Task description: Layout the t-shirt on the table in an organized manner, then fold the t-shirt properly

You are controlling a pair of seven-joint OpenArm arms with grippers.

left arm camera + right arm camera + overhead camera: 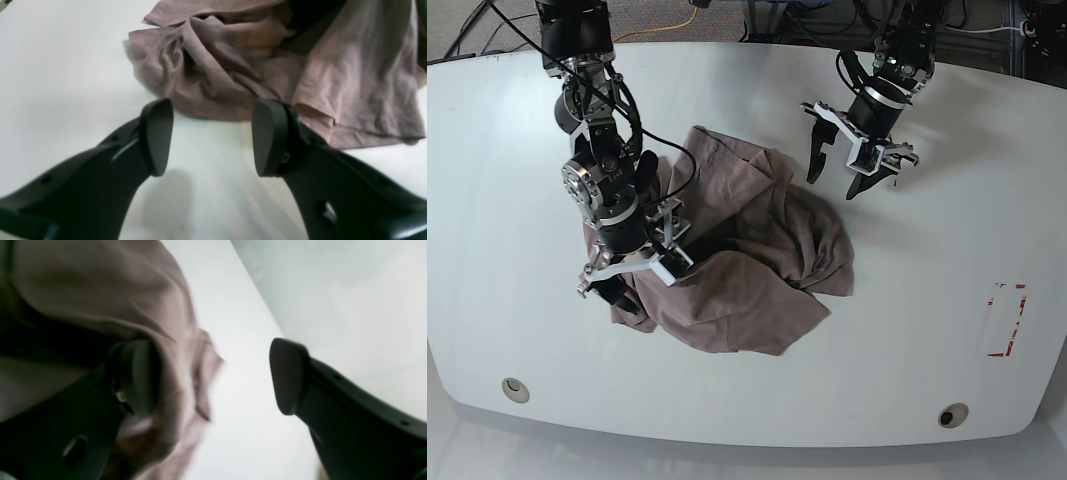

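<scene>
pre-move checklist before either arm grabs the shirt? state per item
1. Left gripper open, nothing between its fingers: ok.
2. Right gripper open: ok.
3. Right gripper free of cloth: not ok, the t-shirt drapes over one finger.
4. T-shirt laid flat: not ok, crumpled in a heap.
5. T-shirt fully on the table: ok.
6. Collar or sleeve found for a grasp: cannot tell.

glossy white table (947,300), crumpled t-shirt (747,270) lying on it
</scene>
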